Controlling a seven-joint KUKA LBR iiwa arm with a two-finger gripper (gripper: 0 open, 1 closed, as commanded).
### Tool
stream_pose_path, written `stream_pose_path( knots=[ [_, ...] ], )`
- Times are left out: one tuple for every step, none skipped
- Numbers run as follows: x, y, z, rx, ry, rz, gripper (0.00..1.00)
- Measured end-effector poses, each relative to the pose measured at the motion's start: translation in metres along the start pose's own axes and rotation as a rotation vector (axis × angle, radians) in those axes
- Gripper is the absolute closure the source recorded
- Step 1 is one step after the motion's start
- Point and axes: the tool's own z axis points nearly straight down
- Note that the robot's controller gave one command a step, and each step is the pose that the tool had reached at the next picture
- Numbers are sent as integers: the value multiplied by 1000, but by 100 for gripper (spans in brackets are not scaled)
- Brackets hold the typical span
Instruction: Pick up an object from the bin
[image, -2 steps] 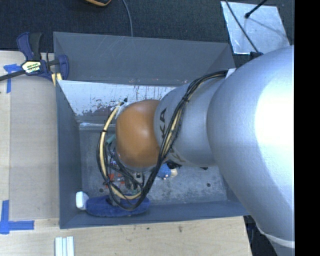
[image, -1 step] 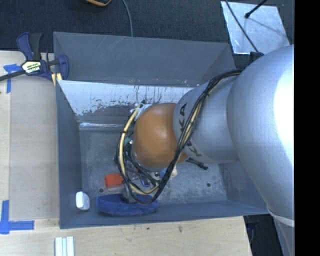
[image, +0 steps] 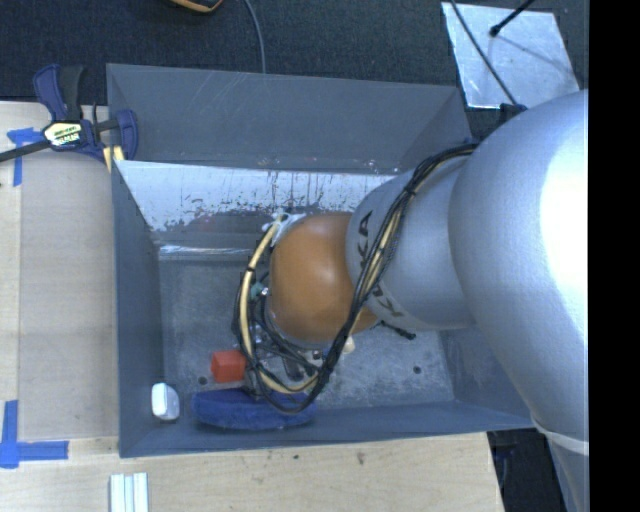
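My gripper (image: 272, 368) is low in the bin (image: 140, 300), just above the blue cloth (image: 240, 412); I can't make out whether it is apart or together. A red block (image: 228, 366) lies above the cloth, beside my gripper. A white piece (image: 165, 402) sits left of the cloth.

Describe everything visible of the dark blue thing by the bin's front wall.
The dark blue thing is long, low and soft-looking, like cloth or foam, with uneven edges. It lies flat on the floor of the bin, along its near wall, near the view's lower left. The robot's cables cross its upper edge. A small white piece sits just off its left end.
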Motion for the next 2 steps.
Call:
stream_pose_path(
  knots=[
    [-28,43,-94,2,13,41,100],
    [-44,52,-170,3,13,95,100]
  ],
)
